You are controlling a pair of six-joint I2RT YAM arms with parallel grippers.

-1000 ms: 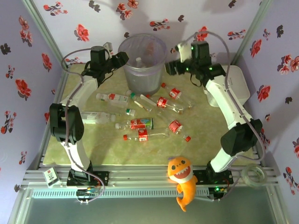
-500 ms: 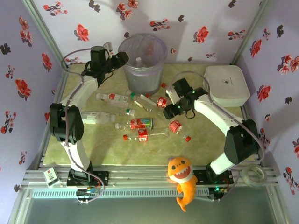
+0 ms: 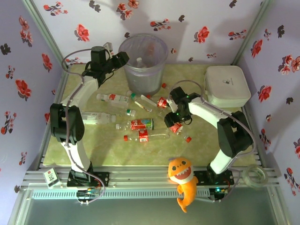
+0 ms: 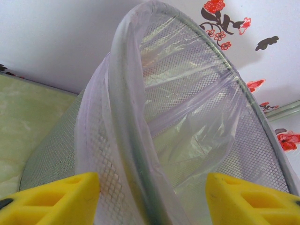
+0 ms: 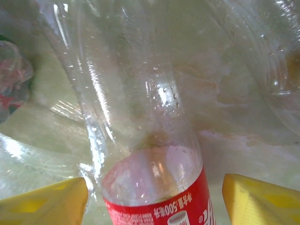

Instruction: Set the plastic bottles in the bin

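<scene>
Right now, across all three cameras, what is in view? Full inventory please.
pale green mat: one, covering the table.
grey round wire-mesh bin with a translucent plastic liner: one, far centre of the mat.
small clear plastic bottles: about eight, red-and-white labels, mixed caps, scattered on the mat; another bottle inside the bin.
white rounded-square lidded box: one, far right.
orange plush shark toy: one, near edge, beside the right arm's base.
left pincer: one, yellow fingers, open astride the bin's rim.
right pincer: one, yellow fingers, open either side of a red-labelled bottle lying on the mat.
</scene>
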